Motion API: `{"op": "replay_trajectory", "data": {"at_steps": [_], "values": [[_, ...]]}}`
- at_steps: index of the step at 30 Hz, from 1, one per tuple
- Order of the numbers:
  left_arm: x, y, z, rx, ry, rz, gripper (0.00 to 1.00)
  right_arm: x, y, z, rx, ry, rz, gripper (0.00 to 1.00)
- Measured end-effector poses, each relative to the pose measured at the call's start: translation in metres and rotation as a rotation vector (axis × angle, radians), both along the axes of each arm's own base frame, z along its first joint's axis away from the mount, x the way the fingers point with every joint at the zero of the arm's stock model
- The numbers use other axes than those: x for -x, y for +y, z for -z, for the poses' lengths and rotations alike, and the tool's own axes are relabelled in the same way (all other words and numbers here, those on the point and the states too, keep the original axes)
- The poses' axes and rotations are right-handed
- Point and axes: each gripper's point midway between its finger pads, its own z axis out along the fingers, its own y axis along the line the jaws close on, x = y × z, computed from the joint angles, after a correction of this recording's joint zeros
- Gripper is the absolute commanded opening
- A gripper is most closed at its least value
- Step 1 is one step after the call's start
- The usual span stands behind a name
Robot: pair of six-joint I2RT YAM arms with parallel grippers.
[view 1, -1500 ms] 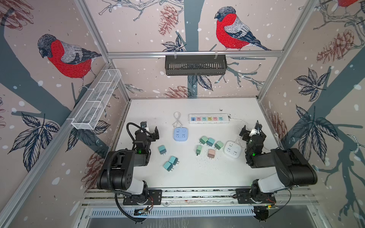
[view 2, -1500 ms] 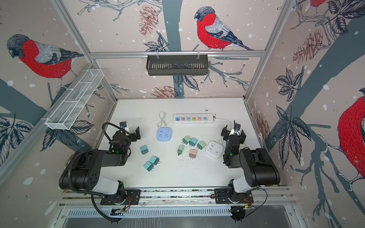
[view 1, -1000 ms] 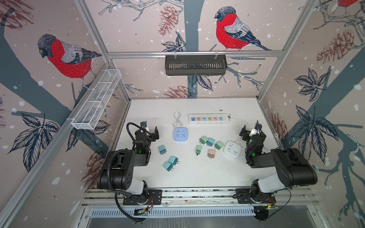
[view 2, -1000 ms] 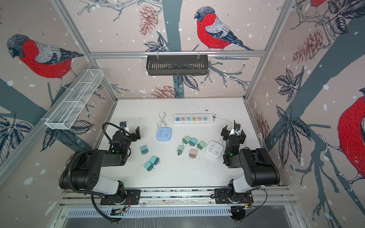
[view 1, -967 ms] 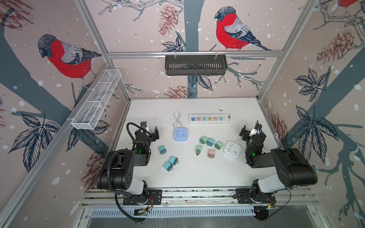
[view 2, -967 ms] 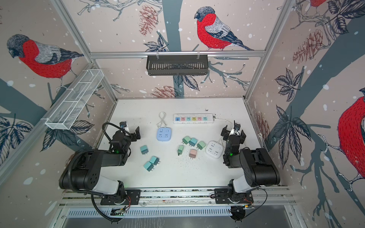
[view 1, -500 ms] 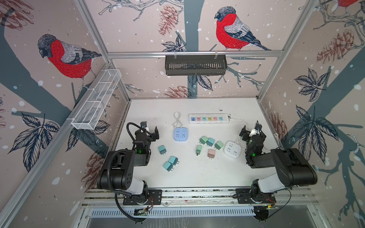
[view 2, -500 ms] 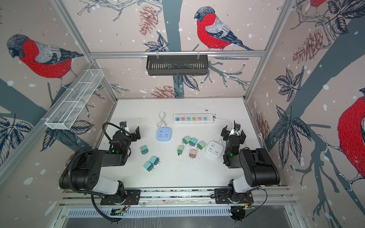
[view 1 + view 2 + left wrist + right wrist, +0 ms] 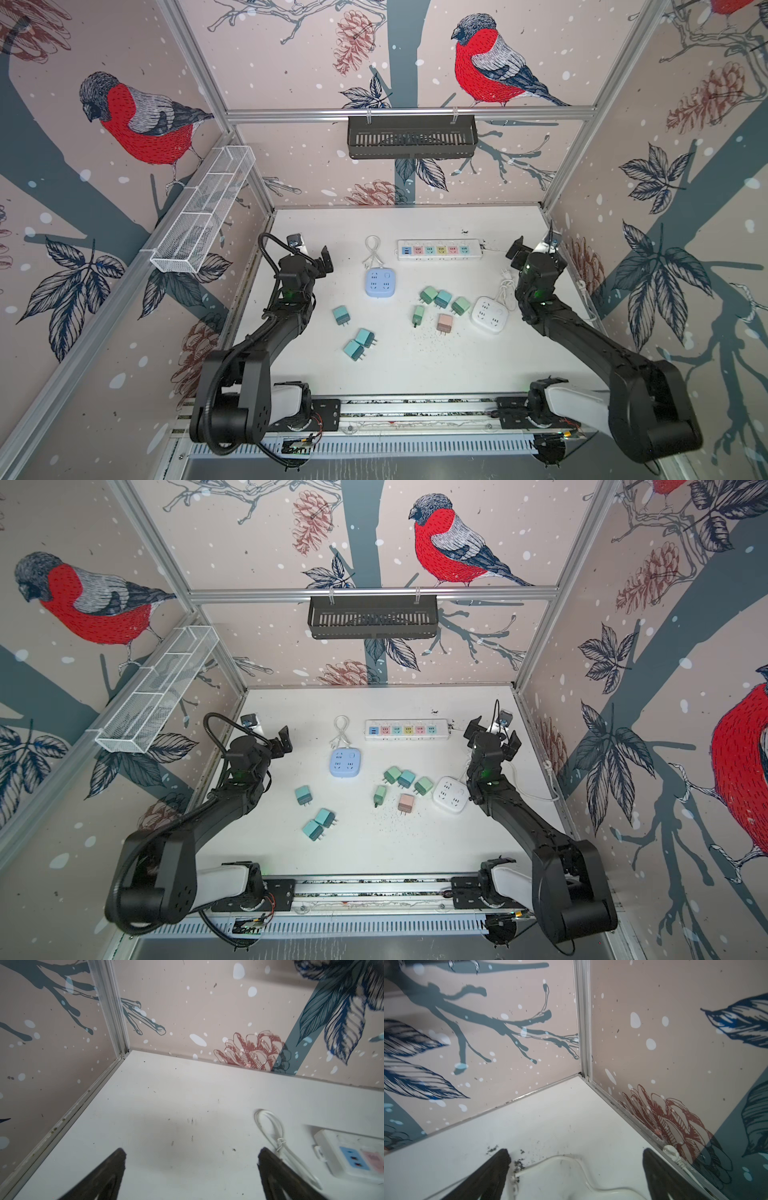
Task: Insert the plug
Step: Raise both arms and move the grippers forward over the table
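Boxed cell, walls [image 9: 291, 62] papered pink with red-breasted birds, pinecones and grey-blue branches. Aluminium frame [image 9: 409, 113] up the corners and across the back. White tabletop [image 9: 415, 374], scuffed, with black specks [image 9: 424, 337] scattered just off centre toward 5 o'clock.

White wire basket [image 9: 203, 212] hung on the 9 o'clock wall, black basket [image 9: 411, 137] on the 12 o'clock rail.

Left arm [image 9: 270, 336] along the 8 o'clock side, right arm [image 9: 582, 336] along the 4 o'clock side.

Left gripper [image 9: 192, 1153] at the 10 o'clock edge, jaws spread wide, gripping nothing, over bare table. Right gripper [image 9: 576, 1154] at the 2 o'clock edge, jaws just as wide, empty, above a white cable [image 9: 571, 1163].

Power strip [image 9: 439, 249] at 12–1 o'clock, coloured sockets facing up. Blue socket cube [image 9: 380, 282] just off centre toward 11, looped cord [image 9: 372, 249] behind it. White socket cube [image 9: 489, 316] at 3 o'clock.

All plugs lying loose on the tabletop, well apart from both grippers: teal plugs [image 9: 365, 337] at 7–8 o'clock, green plugs [image 9: 428, 294] clustered between the two cubes, pink plug [image 9: 444, 323] just beside them.
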Motion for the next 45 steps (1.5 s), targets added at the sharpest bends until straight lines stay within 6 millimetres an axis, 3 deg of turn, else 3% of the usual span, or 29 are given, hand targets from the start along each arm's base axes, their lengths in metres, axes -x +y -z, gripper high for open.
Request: {"op": "replay_trajectory", "data": {"at_steps": [4,7,9,15,19,20,22,25,30,32,35,36,40,45], "values": [[0.004,0.000,-0.035,0.088,-0.008,-0.018,0.98,0.018,0.011,-0.008,-0.137,0.048,-0.069,0.99],[0.011,0.000,-0.076,0.163,-0.024,-0.031,0.98,0.034,0.042,-0.010,-0.237,0.066,-0.203,1.00],[0.020,-0.008,-0.084,0.196,-0.019,0.008,0.98,0.043,0.064,-0.005,-0.287,0.098,-0.272,0.99],[0.067,-0.043,-0.053,0.305,0.086,0.192,0.98,0.076,0.109,0.026,-0.351,0.201,-0.407,0.99],[0.102,-0.050,0.032,0.374,0.222,0.202,0.97,0.099,0.102,0.074,-0.380,0.279,-0.381,1.00],[0.109,-0.049,0.046,0.384,0.253,0.192,0.97,0.105,0.098,0.086,-0.374,0.303,-0.372,1.00],[0.115,-0.048,0.047,0.395,0.225,0.187,0.97,0.112,0.091,0.093,-0.370,0.311,-0.346,1.00],[0.119,-0.045,0.047,0.380,0.156,0.182,0.97,0.117,0.080,0.085,-0.377,0.265,-0.308,0.99],[0.118,-0.033,0.055,0.358,0.171,0.109,0.94,0.120,0.074,0.094,-0.388,0.283,-0.276,0.98],[0.116,-0.033,0.042,0.338,0.191,0.108,0.95,0.120,0.074,0.097,-0.383,0.308,-0.268,0.96],[0.112,-0.023,0.000,0.309,0.106,0.057,0.96,0.121,0.073,0.100,-0.389,0.324,-0.259,0.96],[0.113,-0.019,0.000,0.301,0.089,0.037,0.97,0.121,0.072,0.102,-0.393,0.328,-0.251,0.96],[0.128,-0.022,0.060,0.282,0.241,0.039,0.97,0.119,0.066,0.109,-0.390,0.367,-0.214,0.90],[0.128,-0.028,0.048,0.293,0.187,0.077,0.97,0.123,0.058,0.129,-0.383,0.416,-0.180,0.86]]}}
